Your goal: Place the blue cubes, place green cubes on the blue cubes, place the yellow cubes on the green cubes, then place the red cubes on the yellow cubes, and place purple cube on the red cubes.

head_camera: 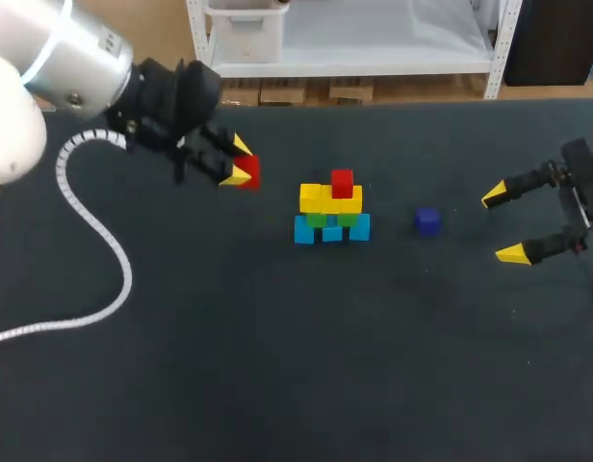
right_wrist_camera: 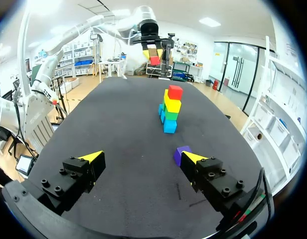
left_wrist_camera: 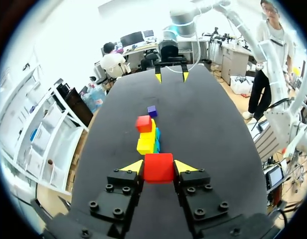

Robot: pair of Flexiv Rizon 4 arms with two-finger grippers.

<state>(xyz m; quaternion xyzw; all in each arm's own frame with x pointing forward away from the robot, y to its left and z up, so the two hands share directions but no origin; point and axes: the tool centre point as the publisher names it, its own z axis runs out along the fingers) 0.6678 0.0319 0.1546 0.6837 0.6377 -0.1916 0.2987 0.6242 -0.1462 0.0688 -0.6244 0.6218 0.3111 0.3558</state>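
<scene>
Red cube [left_wrist_camera: 158,168] sits clenched in my left claw [head_camera: 242,160], stack [left_wrist_camera: 147,135] ahead of it (one red already up); next it needs setting beside that red. Right claw [right_wrist_camera: 143,158] hangs released, purple cube [right_wrist_camera: 181,153] near its finger.

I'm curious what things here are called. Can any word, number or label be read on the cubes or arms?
None readable. The stack, the purple cube and the red cube in the left end effector are plain; a small mark on the left arm is too blurred to read.
</scene>
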